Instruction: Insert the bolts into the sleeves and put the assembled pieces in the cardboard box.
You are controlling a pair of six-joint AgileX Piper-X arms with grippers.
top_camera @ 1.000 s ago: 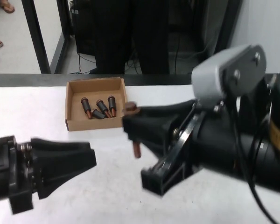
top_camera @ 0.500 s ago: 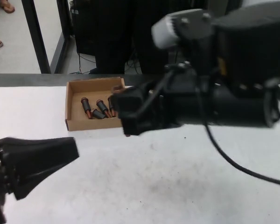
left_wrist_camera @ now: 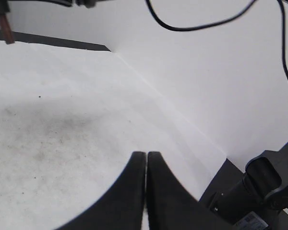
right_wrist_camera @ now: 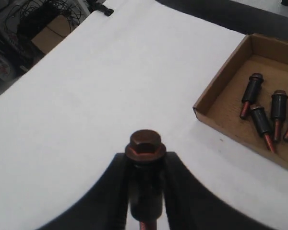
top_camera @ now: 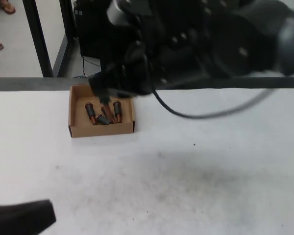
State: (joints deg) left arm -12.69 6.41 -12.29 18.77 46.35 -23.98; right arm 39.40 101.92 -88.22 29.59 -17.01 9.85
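The right jaws clench a bolt [right_wrist_camera: 143,146] seated in its sleeve [right_wrist_camera: 145,192]. Just beyond and below them sits the box [right_wrist_camera: 220,93], four assembled pieces [right_wrist_camera: 259,120] lying inside. The left jaws are pressed together, empty, above the table [left_wrist_camera: 62,96]

Your right arm [top_camera: 210,44] extended across far side of bench, wrist angled down. Your right gripper [right_wrist_camera: 145,165] clamped assembled piece [right_wrist_camera: 144,143] between fingers. Your left gripper [left_wrist_camera: 146,155] hovered at near side, fingers pressed together.
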